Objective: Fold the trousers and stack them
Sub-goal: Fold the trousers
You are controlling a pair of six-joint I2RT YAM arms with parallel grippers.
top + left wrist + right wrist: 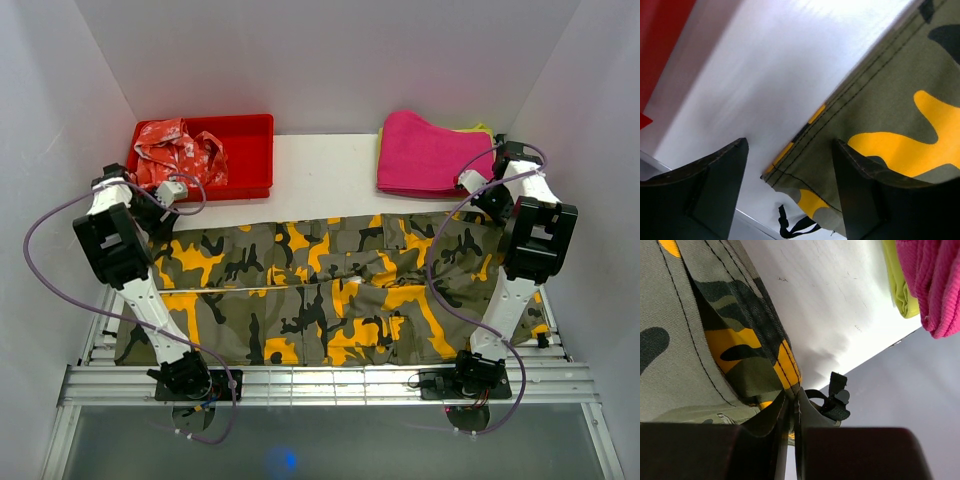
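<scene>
Now: the long camouflage-print cloth trousers in olive, black and orange-yellow (320, 290) lie spread flat across the white worktop (320, 170). They run left to right, and their near edge reaches the rail by the arm bases. Far left is a red plastic tray (250, 130) holding a red-and-white patterned garment (175, 150). Far right is a pink folded cloth (425, 150) with a yellow-green cloth (900, 290) under it. Both are apart from the trousers.

Right hand (480, 195): at the far-right corner, fingers pressed together and pinching a fold of the camouflage cloth (670, 340). A black strap (832, 400) dangles just beside the pinch.

Left hand (170, 195): at the far-left corner, fingers (715, 190) spread. The stitched hem corner (900, 100) sits between them, not gripped.

Judged step: securing both far corners, ready to bring the far edge over toward the near edge.

Notes for doing it well:
- Set the left hand lower and slightly right, so the hem seam lies well inside the fingers rather than just at the tip of the corner. Then close.
- Catch every layer at the corner. A top-layer-only grip would likely let the rest sag.
- Raise both hands together and level. Uneven height would skew the fold line.
- Keep light tension left to right while carrying the edge nearward, so the middle does not bunch.
- Watch the strap at the right corner, which could snag or tuck under.
</scene>
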